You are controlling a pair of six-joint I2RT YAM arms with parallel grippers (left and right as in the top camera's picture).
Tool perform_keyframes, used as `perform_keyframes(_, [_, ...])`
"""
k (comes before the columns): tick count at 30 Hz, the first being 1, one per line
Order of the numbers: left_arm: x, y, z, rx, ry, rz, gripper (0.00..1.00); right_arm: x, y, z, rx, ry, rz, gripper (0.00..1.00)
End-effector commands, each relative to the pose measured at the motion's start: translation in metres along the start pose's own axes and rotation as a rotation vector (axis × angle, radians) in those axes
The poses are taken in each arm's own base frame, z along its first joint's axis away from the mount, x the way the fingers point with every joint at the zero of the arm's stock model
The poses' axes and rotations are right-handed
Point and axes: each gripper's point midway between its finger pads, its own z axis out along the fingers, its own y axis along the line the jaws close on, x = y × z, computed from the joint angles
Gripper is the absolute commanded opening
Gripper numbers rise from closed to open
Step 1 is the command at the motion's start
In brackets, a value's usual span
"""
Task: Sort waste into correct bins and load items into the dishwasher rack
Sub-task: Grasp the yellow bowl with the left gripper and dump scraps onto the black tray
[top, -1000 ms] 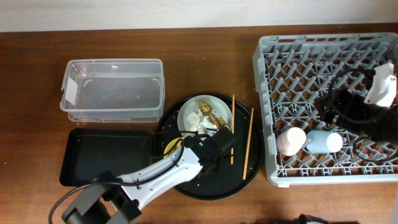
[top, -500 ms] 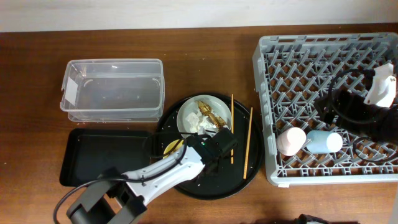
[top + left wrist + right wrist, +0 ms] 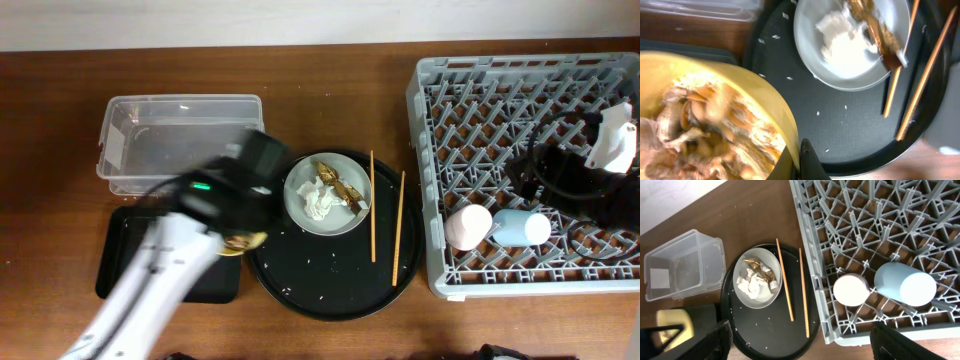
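Left arm (image 3: 190, 215) has swung left off the round black tray (image 3: 330, 285); yellow bowl (image 3: 240, 243) now at the black bin's (image 3: 130, 250) edge.
Overhead: pink cup (image 3: 468, 225) and blue cup (image 3: 520, 228) sit in the dishwasher rack (image 3: 440, 80); grey plate (image 3: 330, 228) with tissue (image 3: 318, 200) and wrapper (image 3: 338, 180), plus chopsticks (image 3: 373, 205), unsorted. Left wrist: left tool (image 3: 802, 160) clamped on the bowl rim, food scraps (image 3: 695, 130) not yet dumped. Right wrist: right tool (image 3: 802, 342) wide, empty.
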Motion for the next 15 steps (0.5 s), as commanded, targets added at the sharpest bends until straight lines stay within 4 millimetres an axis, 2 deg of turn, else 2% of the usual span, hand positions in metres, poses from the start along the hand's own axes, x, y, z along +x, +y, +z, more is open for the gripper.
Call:
perform_keyframes(1, [-0.012, 0.012, -0.021, 0.386, 0.087, -0.013, 0.00, 0.001, -0.003, 0.000, 0.023, 0.002, -0.015, 0.88])
perform_keyframes(2, [-0.020, 0.023, -0.031, 0.547, 0.072, -0.053, 0.00, 0.001, -0.004, 0.000, 0.030, 0.002, -0.015, 0.88])
perform_keyframes(4, [-0.020, 0.047, -0.032, 0.687, 0.042, -0.131, 0.00, 0.001, -0.004, 0.000, 0.029, 0.002, -0.015, 0.87])
perform_keyframes(7, [-0.008, 0.078, -0.010, 0.804, -0.041, -0.183, 0.00, 0.001, -0.004, 0.000, 0.029, 0.001, -0.015, 0.88])
perform_keyframes(9, [-0.003, 0.087, 0.009, 0.908, -0.140, -0.210, 0.00, 0.001, -0.004, 0.000, 0.029, 0.001, -0.015, 0.88])
perform_keyframes(10, [-0.002, 0.086, 0.012, 0.979, -0.187, -0.217, 0.00, 0.001, -0.004, 0.000, 0.029, 0.001, -0.015, 0.88])
perform_keyframes(13, [0.007, 0.085, 0.012, 1.105, -0.252, -0.256, 0.00, 0.001, -0.004, 0.000, 0.029, 0.001, -0.015, 0.88])
perform_keyframes(15, [0.002, 0.094, -0.002, 1.181, -0.325, -0.297, 0.00, 0.000, -0.004, 0.000, 0.029, -0.001, -0.016, 0.88])
